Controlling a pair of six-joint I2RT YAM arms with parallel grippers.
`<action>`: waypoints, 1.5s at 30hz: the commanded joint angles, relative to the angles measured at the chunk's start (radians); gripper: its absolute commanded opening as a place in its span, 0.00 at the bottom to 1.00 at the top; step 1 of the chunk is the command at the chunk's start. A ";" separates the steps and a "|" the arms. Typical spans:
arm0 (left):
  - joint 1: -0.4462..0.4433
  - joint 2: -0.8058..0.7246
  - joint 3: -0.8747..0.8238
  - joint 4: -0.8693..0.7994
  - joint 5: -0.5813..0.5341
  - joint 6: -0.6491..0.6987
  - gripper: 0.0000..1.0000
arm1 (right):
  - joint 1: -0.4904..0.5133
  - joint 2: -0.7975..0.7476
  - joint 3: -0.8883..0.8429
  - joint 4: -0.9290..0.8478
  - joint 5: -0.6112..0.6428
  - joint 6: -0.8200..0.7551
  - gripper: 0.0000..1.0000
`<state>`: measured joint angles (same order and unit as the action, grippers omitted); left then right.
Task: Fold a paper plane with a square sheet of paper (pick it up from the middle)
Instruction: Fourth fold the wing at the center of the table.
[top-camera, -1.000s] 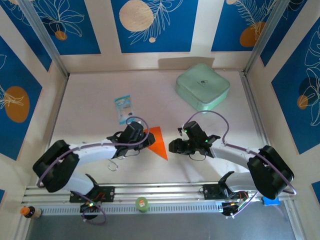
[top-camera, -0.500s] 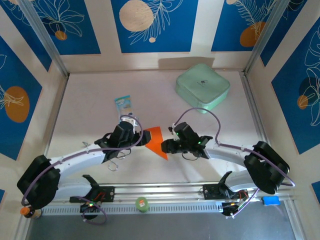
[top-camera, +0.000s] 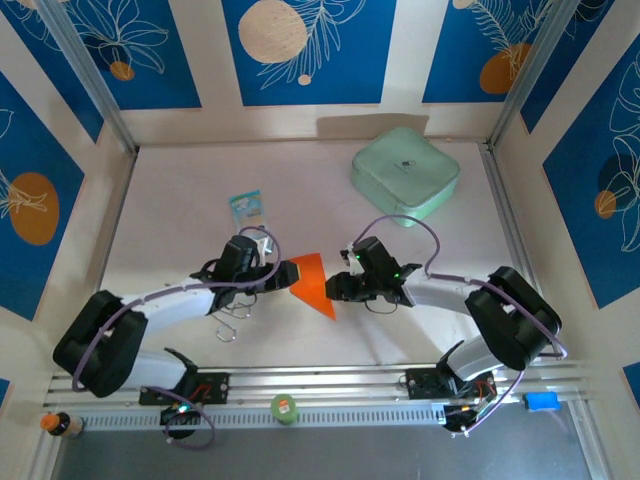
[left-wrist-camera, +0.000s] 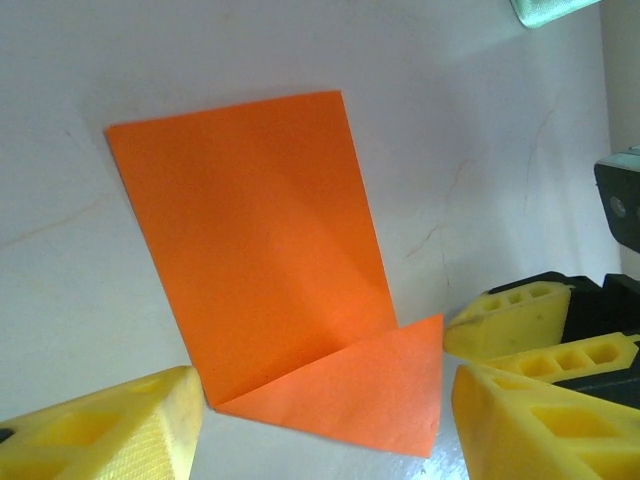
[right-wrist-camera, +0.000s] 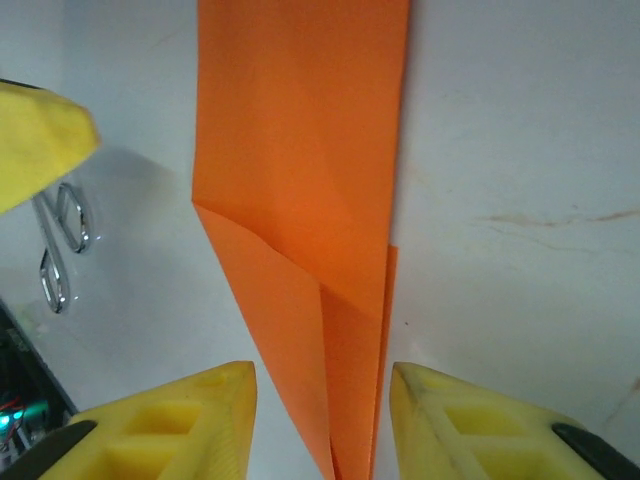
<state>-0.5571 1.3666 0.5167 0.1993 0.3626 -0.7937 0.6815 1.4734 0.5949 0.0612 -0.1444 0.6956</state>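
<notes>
The orange sheet of paper (top-camera: 312, 283) lies flat on the white table, creased into a long wedge with its point toward the near right. In the left wrist view the paper (left-wrist-camera: 260, 250) shows a triangular flap folded over at its near end. My left gripper (top-camera: 283, 276) stands open at the paper's left edge, its yellow fingers (left-wrist-camera: 110, 430) either side of the flap. My right gripper (top-camera: 336, 289) is open at the right edge. The paper's narrow tip (right-wrist-camera: 345, 400) runs between the right gripper's fingers (right-wrist-camera: 180, 420), untouched by either.
A mint-green box (top-camera: 405, 172) sits at the back right. A small blue-and-white packet (top-camera: 246, 215) lies behind the left gripper. A looped metal tool lies by the left arm. The left gripper's fingertip (right-wrist-camera: 40, 140) shows opposite the right one.
The right gripper has moved left up to the paper's right edge. The left gripper has drawn back slightly left, uncovering more of the paper, and its arm has shifted pose.
</notes>
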 joint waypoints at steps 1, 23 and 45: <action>0.030 0.047 -0.014 0.089 0.125 -0.071 0.65 | -0.011 0.030 0.035 0.027 -0.079 -0.008 0.36; 0.060 0.089 0.009 0.037 0.144 -0.115 0.62 | -0.045 0.065 0.030 0.080 -0.143 -0.026 0.11; 0.071 0.179 0.065 0.092 0.201 -0.170 0.70 | -0.115 -0.008 -0.058 0.181 -0.257 -0.016 0.09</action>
<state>-0.4992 1.5307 0.5556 0.2703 0.5407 -0.9424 0.5739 1.4944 0.5499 0.2214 -0.3687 0.6781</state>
